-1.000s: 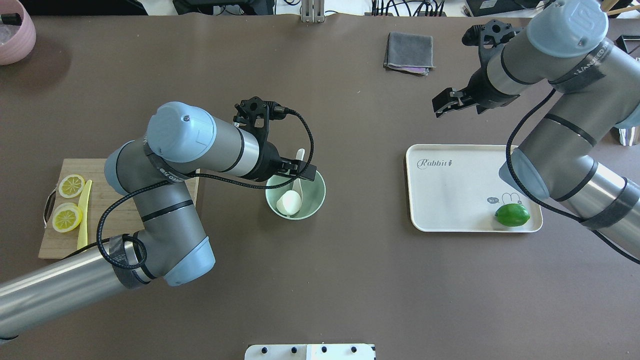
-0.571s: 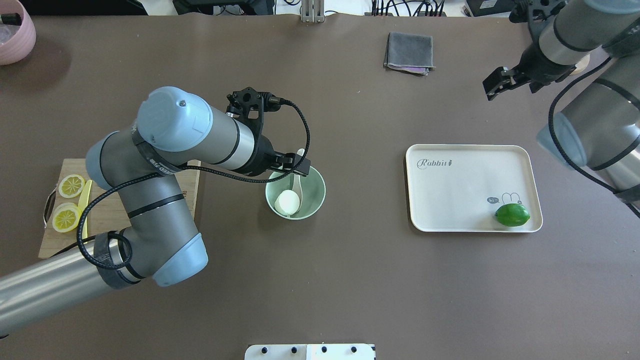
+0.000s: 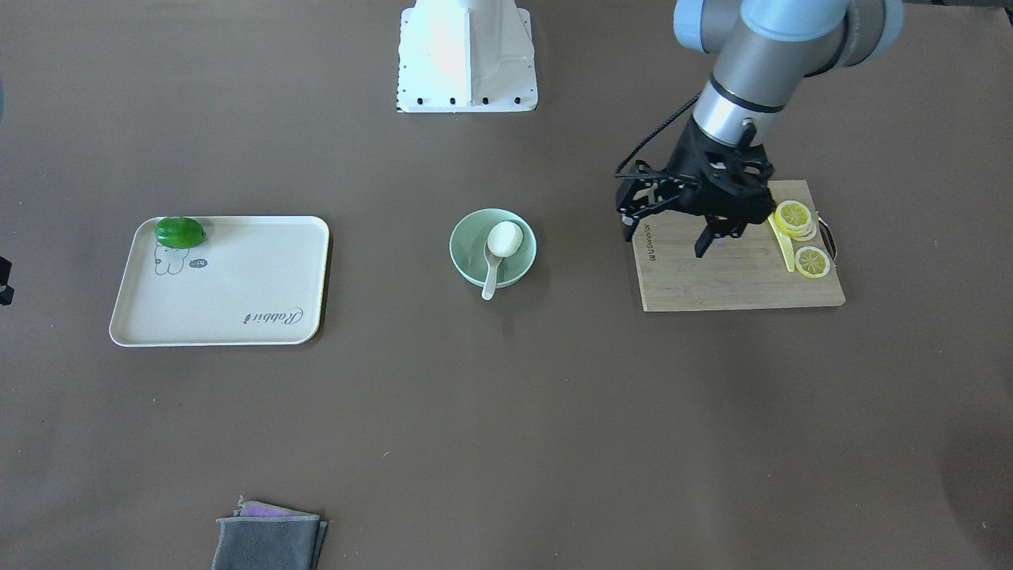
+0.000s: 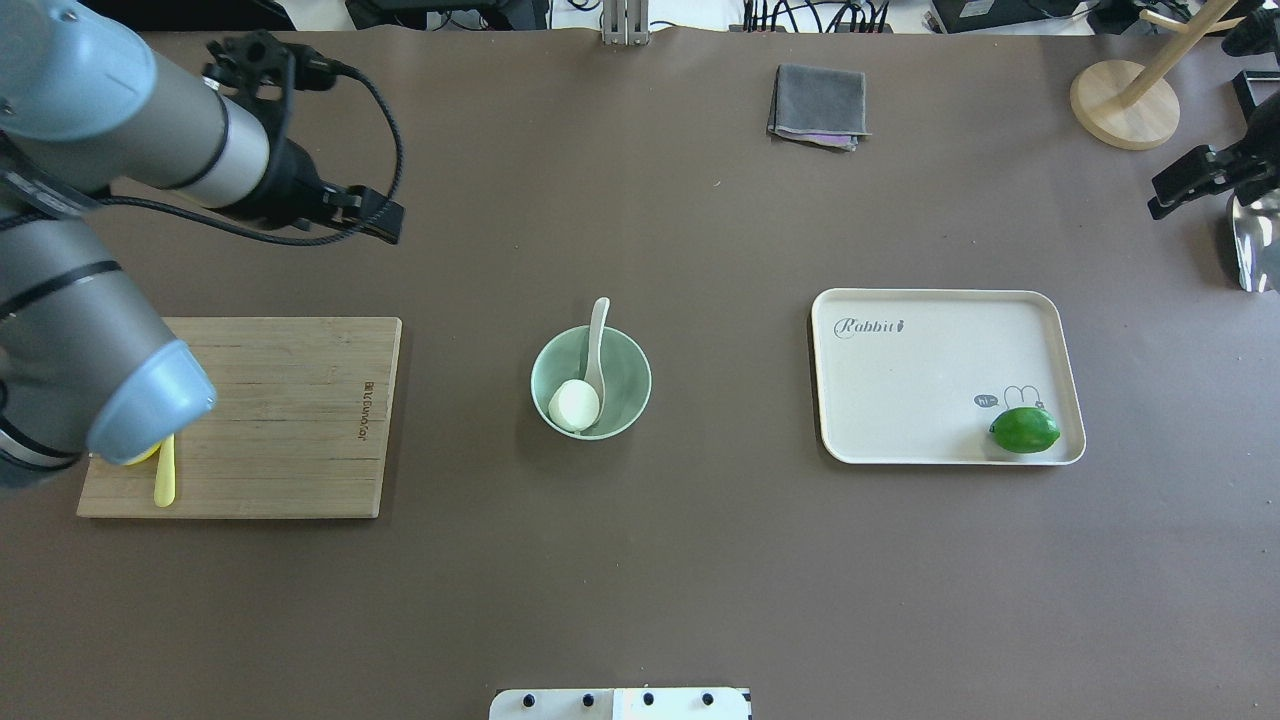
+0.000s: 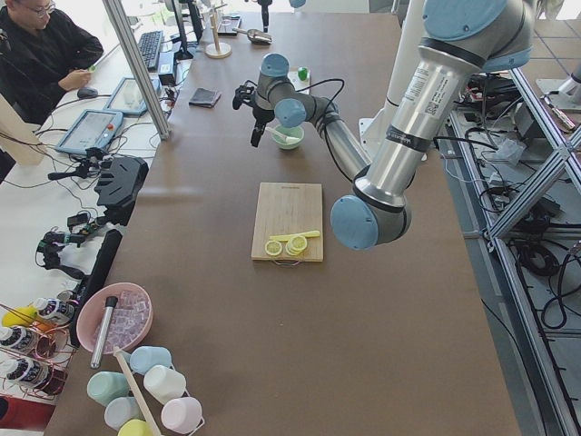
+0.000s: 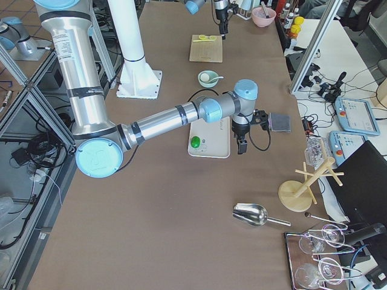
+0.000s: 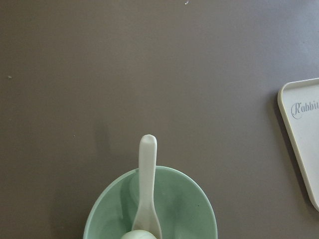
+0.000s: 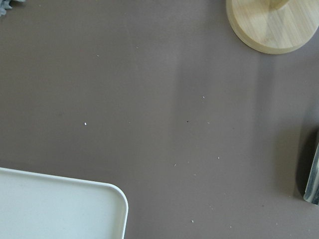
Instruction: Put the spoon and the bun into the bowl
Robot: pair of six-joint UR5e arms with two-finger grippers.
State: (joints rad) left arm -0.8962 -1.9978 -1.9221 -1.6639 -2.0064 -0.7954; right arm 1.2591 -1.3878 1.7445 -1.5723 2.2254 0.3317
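Note:
The mint-green bowl (image 4: 627,375) stands mid-table. The white bun (image 4: 575,405) lies inside it at the near side. The white spoon (image 4: 598,340) rests in the bowl with its scoop by the bun and its handle over the far rim. They also show in the front view: bowl (image 3: 467,257), bun (image 3: 505,237), spoon (image 3: 489,281). The left wrist view shows the spoon (image 7: 147,164) and bowl (image 7: 194,214) from above. My left gripper (image 4: 388,222) is open and empty, raised far left of the bowl, over the board in the front view (image 3: 666,236). My right gripper (image 4: 1158,203) is open and empty at the right edge.
A wooden cutting board (image 4: 280,410) at the left holds a yellow knife (image 4: 165,482) and lemon slices (image 3: 795,218). A cream tray (image 4: 930,360) with a lime (image 4: 1024,429) lies right of the bowl. A grey cloth (image 4: 818,105), a wooden stand (image 4: 1125,100) and a metal scoop (image 4: 1250,240) are at the back and right.
My left gripper has left the bowl and drawn back up and to the left. My right arm has swung out to the right edge. Spoon and bun stay in the bowl.

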